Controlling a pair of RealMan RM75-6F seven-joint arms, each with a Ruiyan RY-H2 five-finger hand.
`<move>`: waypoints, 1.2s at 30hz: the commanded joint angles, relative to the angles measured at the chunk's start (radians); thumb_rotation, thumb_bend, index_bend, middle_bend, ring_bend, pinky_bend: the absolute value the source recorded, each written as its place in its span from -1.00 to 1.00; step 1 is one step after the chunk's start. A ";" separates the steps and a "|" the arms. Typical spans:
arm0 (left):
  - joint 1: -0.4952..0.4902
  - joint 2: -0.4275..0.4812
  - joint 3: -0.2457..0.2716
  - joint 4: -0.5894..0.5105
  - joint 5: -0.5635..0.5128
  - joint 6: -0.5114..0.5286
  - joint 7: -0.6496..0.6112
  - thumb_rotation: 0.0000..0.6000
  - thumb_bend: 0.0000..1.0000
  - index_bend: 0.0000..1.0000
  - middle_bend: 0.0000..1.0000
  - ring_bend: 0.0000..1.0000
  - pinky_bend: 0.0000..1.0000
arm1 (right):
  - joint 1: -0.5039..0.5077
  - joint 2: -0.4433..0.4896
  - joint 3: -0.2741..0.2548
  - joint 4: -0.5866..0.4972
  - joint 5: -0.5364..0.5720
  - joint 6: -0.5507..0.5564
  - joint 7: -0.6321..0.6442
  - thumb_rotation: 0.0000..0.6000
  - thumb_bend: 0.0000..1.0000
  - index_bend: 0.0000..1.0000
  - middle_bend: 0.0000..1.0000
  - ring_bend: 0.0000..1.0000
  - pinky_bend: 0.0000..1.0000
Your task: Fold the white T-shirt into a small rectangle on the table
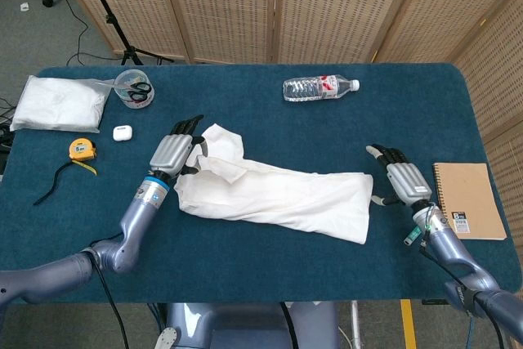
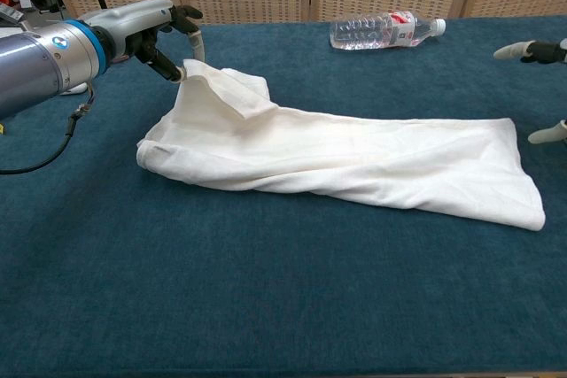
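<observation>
Left robot hand [image 1: 173,153] pinches the upper left edge of the white T-shirt [image 1: 278,192], lifting that corner slightly. Right robot hand [image 1: 405,181] is released, fingers spread, just beside the shirt's right end. The shirt lies as a long folded band across the blue desk [image 1: 270,124].

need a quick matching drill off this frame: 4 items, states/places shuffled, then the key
Items:
1. left hand
2. right hand
3. water bottle
4. notebook

States or places:
A. lying on its side near the table's far edge
B. open, fingers spread, apart from the shirt
C. flat near the table's right edge
D. pinching a corner of the white T-shirt

Pairs: 1-D, 2-B, 3-A, 4-C
</observation>
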 commanded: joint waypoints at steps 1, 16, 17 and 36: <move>-0.016 -0.012 -0.006 0.019 -0.012 -0.010 0.013 1.00 0.12 0.48 -1.00 -1.00 -1.00 | -0.068 0.059 0.019 -0.097 -0.006 0.151 -0.035 1.00 -1.00 -1.00 -1.00 -1.00 -1.00; -0.116 -0.104 -0.041 0.205 -0.095 -0.049 0.103 1.00 0.13 0.48 -1.00 -1.00 -1.00 | -0.229 0.149 0.012 -0.335 0.036 0.349 -0.322 1.00 -1.00 -1.00 -1.00 -1.00 -1.00; -0.122 -0.113 -0.043 0.226 -0.117 -0.048 0.130 1.00 0.13 0.48 -1.00 -1.00 -1.00 | -0.229 0.150 0.013 -0.336 0.041 0.341 -0.323 1.00 -1.00 -1.00 -1.00 -1.00 -1.00; -0.231 -0.298 -0.058 0.668 -0.096 -0.183 0.029 1.00 0.10 0.48 -1.00 -1.00 -1.00 | -0.224 0.139 0.036 -0.301 0.066 0.285 -0.325 1.00 -1.00 -1.00 -1.00 -1.00 -1.00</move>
